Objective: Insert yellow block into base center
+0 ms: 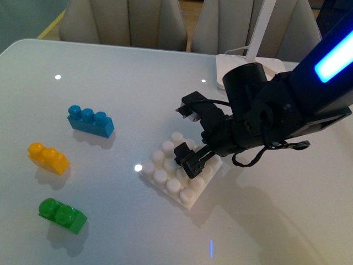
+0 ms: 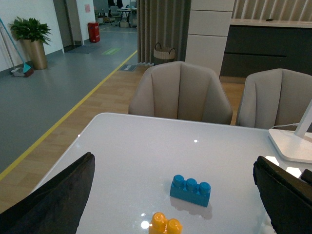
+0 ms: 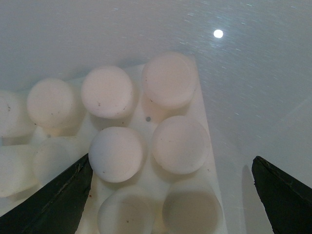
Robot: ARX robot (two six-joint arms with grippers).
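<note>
The yellow block point(image 1: 48, 157) lies on the white table at the left, studs up, far from both grippers. Its top also shows in the left wrist view point(image 2: 165, 225), at the picture's bottom edge. The white studded base point(image 1: 187, 203) sits near the table's middle. My right gripper point(image 1: 189, 134) hangs open and empty just above the base's far right part. In the right wrist view the gripper point(image 3: 171, 160) has its two dark fingers wide apart over the base point(image 3: 146, 119). My left gripper point(image 2: 174, 163) is open and empty, above the table, and is out of the front view.
A blue three-stud brick point(image 1: 91, 120) lies behind the yellow block and also shows in the left wrist view point(image 2: 191, 190). A green brick point(image 1: 62, 214) lies nearer the front left. A white lamp foot point(image 1: 231, 66) stands at the back right. Chairs point(image 2: 180, 92) line the far edge.
</note>
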